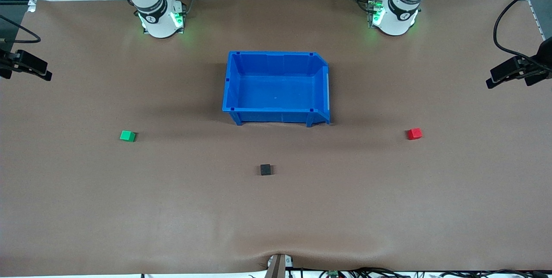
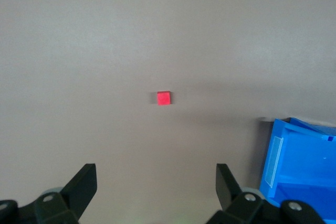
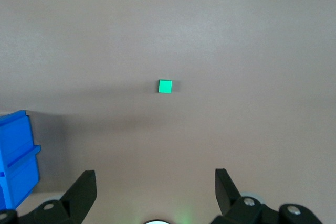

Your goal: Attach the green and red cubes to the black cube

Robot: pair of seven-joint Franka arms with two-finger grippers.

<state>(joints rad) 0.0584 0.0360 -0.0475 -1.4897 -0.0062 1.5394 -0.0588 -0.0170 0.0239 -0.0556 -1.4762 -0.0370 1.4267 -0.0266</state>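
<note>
We see the small bright green cube (image 1: pixel 127 135) toward the right arm's end of the brown table (image 1: pixel 172 209), the matte black cube (image 1: pixel 265 169) nearer the camera than the empty blue plastic bin (image 1: pixel 276 56), the red cube (image 1: pixel 415 133) toward the left arm's end, and the right gripper (image 3: pixel 155 192) and left gripper (image 2: pixel 156 187) wide open, holding nothing.

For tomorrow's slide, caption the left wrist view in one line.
Left gripper, fingers open and empty, high over the table, with the red cube below and the blue bin alongside.

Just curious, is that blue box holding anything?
Empty: the blue box shows only its bare blue floor; the green, red and black cubes lie outside.
</note>
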